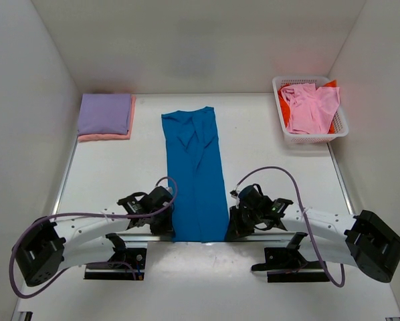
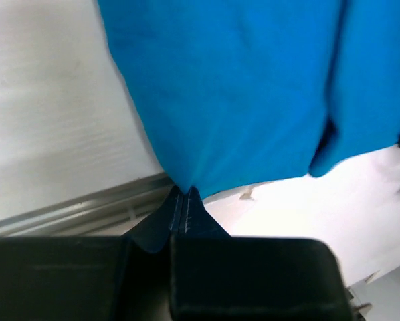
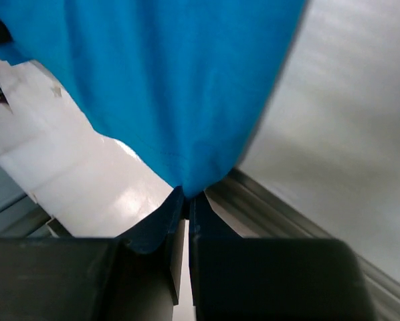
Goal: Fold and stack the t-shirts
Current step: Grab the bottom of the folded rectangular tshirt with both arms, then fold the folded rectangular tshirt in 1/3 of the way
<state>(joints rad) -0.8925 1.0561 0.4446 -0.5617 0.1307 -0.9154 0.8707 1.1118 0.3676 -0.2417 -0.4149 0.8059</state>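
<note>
A bright blue t-shirt (image 1: 195, 170), folded into a long narrow strip, lies down the middle of the table with its near hem at the front edge. My left gripper (image 1: 169, 226) is shut on its near left corner (image 2: 186, 180). My right gripper (image 1: 231, 227) is shut on its near right corner (image 3: 190, 184). A folded lavender shirt (image 1: 105, 112) lies on a folded salmon shirt (image 1: 105, 137) at the back left. A pink shirt (image 1: 310, 108) and an orange-red shirt (image 1: 328, 85) lie crumpled in the basket.
A white mesh basket (image 1: 307, 138) stands at the back right. White walls enclose the table on three sides. A metal rail (image 2: 66, 210) runs along the table's front edge, also in the right wrist view (image 3: 300, 227).
</note>
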